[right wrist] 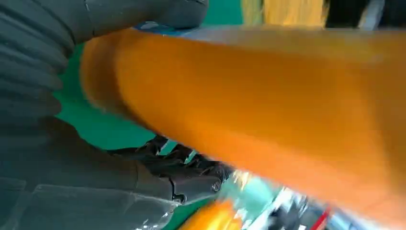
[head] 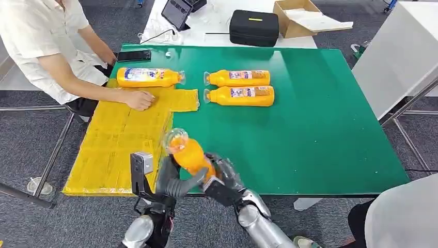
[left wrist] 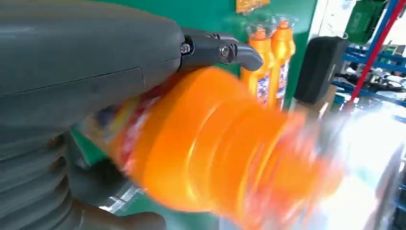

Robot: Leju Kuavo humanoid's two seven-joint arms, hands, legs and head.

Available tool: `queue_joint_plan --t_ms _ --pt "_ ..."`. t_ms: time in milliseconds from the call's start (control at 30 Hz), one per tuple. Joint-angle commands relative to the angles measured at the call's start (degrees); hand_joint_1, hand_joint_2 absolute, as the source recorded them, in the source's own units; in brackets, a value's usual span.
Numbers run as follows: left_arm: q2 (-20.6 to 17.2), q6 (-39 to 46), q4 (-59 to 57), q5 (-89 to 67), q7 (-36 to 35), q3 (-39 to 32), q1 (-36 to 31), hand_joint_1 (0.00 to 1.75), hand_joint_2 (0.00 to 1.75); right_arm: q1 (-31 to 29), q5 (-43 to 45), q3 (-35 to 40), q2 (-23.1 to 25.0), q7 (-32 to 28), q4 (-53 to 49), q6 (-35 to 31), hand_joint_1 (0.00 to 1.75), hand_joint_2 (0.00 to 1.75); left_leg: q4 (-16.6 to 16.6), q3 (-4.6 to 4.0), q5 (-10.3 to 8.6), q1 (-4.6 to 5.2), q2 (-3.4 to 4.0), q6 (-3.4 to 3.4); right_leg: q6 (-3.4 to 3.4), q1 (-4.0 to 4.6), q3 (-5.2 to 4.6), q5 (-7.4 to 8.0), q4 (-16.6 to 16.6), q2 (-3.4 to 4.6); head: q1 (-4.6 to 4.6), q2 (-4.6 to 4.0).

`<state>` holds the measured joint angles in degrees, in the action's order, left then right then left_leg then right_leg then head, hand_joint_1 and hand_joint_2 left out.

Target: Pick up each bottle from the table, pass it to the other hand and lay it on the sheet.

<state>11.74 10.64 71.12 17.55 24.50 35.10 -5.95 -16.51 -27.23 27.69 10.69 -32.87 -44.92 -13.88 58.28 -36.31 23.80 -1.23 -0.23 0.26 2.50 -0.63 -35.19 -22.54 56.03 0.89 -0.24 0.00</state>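
An orange bottle [head: 188,154] with a clear cap is up off the green table [head: 320,129] at its front edge, tilted with the cap pointing away from me. My left hand [head: 170,178] grips its lower end from the left, and my right hand [head: 224,176] grips it from the right. Close up and blurred, the bottle [left wrist: 215,148] lies in my left hand [left wrist: 86,96]. It also crosses the right wrist view as an orange body [right wrist: 268,110] against my right hand [right wrist: 72,158]. The yellow sheet [head: 113,150] covers the table's left side with one bottle [head: 150,77] lying on it.
Two more orange bottles [head: 240,78] [head: 243,95] lie side by side mid-table. A seated person rests a hand [head: 138,99] on the sheet. A phone lies on the table's back left corner, and behind the table are a black case [head: 253,27] and a cardboard box [head: 302,18].
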Motion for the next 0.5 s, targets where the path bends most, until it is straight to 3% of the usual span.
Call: queue_joint_plan --t_ms 33,167,500 --pt "0.19 -0.1 -1.86 2.28 0.45 -0.37 -3.48 0.0 1.75 -3.6 -0.57 5.7 0.96 -1.15 6.43 -0.92 1.75 1.75 -0.05 0.4 0.1 0.08 -0.01 0.08 -0.15 -0.03 0.37 -0.16 0.05 -0.16 0.0 0.0" --pt "0.28 0.64 -1.76 3.77 0.12 -0.7 -4.07 0.0 1.75 -2.61 -0.9 7.62 1.27 -2.0 4.06 -3.68 1.75 1.75 0.01 0.12 0.04 0.02 0.0 0.03 -0.08 0.01 0.1 -0.05 0.03 -0.09 0.0 0.02" --pt "0.23 2.73 -3.14 2.69 2.45 -0.28 -4.57 0.0 1.75 -1.77 2.2 9.71 0.32 -0.6 -0.73 -2.21 1.75 1.75 0.01 0.16 0.06 0.02 -0.04 0.04 -0.09 0.02 0.16 -0.09 0.03 -0.14 0.02 0.0"
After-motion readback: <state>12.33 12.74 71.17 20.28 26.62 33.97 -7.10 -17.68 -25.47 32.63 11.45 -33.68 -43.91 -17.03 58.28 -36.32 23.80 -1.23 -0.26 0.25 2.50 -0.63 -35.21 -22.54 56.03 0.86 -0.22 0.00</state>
